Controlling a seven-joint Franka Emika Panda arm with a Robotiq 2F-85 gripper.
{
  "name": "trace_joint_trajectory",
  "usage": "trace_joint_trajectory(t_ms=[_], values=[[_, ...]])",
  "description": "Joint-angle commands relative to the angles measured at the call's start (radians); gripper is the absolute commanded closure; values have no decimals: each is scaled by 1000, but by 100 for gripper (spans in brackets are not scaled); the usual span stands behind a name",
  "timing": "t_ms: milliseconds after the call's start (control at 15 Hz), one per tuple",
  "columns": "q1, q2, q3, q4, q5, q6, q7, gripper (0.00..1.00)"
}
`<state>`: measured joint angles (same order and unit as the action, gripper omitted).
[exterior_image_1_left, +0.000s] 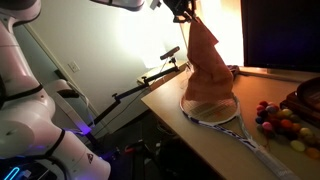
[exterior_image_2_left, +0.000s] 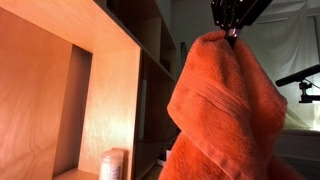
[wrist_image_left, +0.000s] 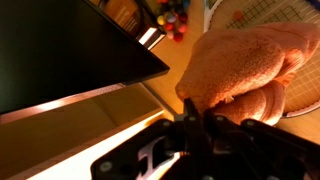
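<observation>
Free passage over bare table (exterior_image_1_left: 166, 97) at the near edge, beside the racket (exterior_image_1_left: 228, 118). Blocked under the towel (exterior_image_1_left: 208, 65) by the racket head, and farther along by balls (exterior_image_1_left: 280, 120) and monitor (exterior_image_1_left: 280, 35). Hemmed in close alongside, in an exterior view, by shelf (exterior_image_2_left: 100, 80).

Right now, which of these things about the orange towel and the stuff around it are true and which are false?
1. The gripper is shut on the orange towel. True.
2. The towel lies flat on the floor. False: it hangs down from the gripper, over the table.
3. A tennis racket lies on the table under the towel. True.
4. The little balls by the racket are all white. False: they come in many colours, such as red and yellow.
</observation>
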<state>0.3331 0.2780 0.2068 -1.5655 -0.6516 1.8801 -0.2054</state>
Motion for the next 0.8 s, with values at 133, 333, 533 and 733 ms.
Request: trace_joint_trajectory(t_ms=[133,333,533,733], values=[[13,34,-11,146,-78,-41,26,95],[9,56,-12,216,-95,-24,-2,95],[20,100,-13,295,-128,-14,-25,96],[28,152,-8,358,-103,-26,-58,96]])
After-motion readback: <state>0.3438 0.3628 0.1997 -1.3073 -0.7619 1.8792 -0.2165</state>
